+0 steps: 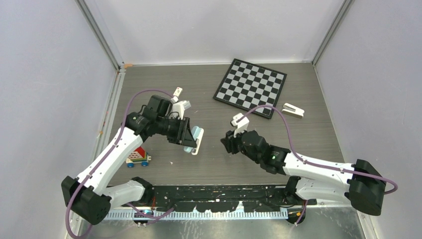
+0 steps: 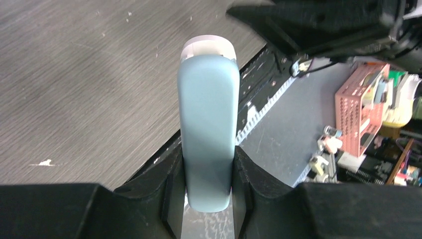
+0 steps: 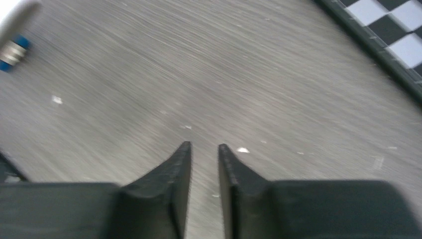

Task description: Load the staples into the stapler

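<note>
Left gripper (image 2: 208, 172): jaws pressed against the two flanks of the light-blue stapler (image 2: 208, 124), which projects forward from between the fingers, its white end farthest from the wrist. In the top view, this stapler sits over the left-centre of the grey wood-grain table (image 1: 209, 164). Right gripper (image 3: 204, 149): fingers parted by a narrow gap with nothing between them, pointed at bare table surface. In the top view it is just right of the held stapler and apart from it, and its wrist view is blurred. Staples: a small white box with a reddish mark, the staples box (image 1: 177, 91), lies on the table just beyond the left wrist, touched by neither gripper. Farther out: a chessboard (image 1: 251, 88) toward the far right, a white stapler (image 1: 293, 110) beside its right corner, and a small red toy (image 1: 138, 158) by the left forearm.
</note>
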Controlling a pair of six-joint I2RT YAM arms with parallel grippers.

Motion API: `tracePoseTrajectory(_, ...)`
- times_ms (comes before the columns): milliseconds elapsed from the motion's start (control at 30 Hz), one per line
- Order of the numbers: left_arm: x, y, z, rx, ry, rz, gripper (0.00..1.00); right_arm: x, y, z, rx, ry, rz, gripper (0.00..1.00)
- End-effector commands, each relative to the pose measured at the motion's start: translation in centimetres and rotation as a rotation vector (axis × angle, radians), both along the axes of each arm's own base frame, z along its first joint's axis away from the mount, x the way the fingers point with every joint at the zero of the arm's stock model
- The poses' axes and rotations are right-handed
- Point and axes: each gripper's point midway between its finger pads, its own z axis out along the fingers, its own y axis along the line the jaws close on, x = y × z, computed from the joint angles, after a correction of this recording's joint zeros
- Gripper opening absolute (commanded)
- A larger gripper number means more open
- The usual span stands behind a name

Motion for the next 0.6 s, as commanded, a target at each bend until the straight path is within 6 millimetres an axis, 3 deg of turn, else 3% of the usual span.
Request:
tracePoseTrajectory(0, 1.9, -1.2, 2.9, -0.140, -0.103, 0.115, 0.00, -2.4, 5.4, 5.2, 0.297, 0.119, 0.150, 0.52)
tracePoseTrajectory(267, 2.3, -1.8, 5.4, -0.278, -0.196, 0.165, 0.00, -4.8, 8.9, 8.1, 0.421, 0.093, 0.333, 0.73)
tracePoseTrajectory(400, 1.0, -2.0, 7.1, -0.329, -0.284, 0.056, 0.00, -6.6, 9.8, 9.7, 0.439, 0.068, 0.468, 0.74)
tracePoseTrajectory(567, -0.4, -2.2, 8.5, -0.398, -0.369, -0.044, 0.00, -7.1, 9.6, 11.0, 0.466, 0.036, 0.504, 0.68)
